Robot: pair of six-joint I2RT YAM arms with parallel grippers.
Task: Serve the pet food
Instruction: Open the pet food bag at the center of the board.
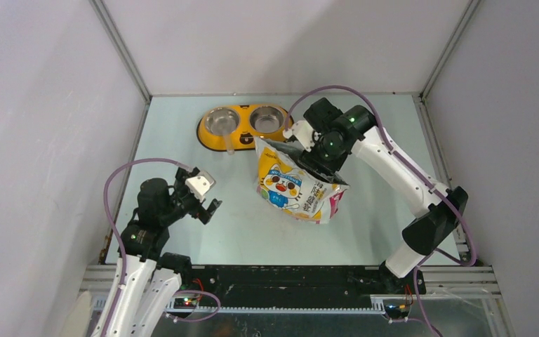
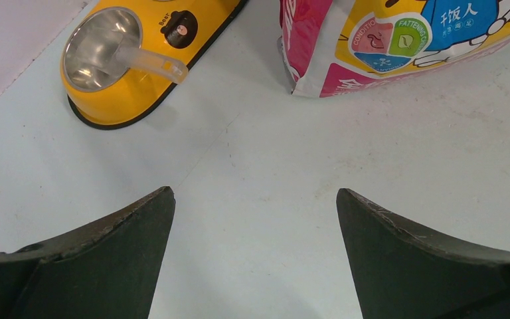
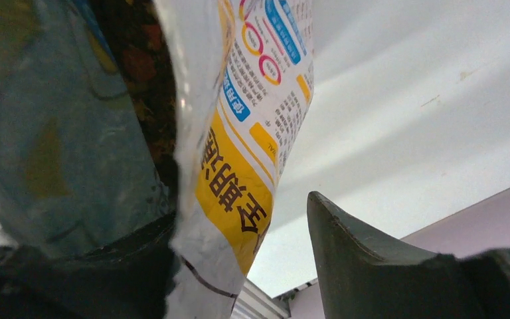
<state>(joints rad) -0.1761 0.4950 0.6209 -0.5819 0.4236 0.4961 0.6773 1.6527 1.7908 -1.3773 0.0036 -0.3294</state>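
Pale tabletop (image 1: 253, 232): left gripper (image 2: 255, 193) hung spread wide, well apart from glossy yellow-white-pink cartoon-cat bag (image 1: 296, 191); right gripper (image 3: 239, 212) stood unclenched astride its top edge, dark reddish kibble (image 3: 143, 63) inside.

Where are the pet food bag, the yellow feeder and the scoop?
pet food bag (image 1: 285, 184): top view, printed cat front.
yellow feeder (image 2: 133, 94): left wrist view, yellow side wall.
scoop (image 2: 156, 61): left wrist view, translucent handle.

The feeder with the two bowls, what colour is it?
The feeder is bright yellow with a black bottom edge. The left wrist view shows it best.
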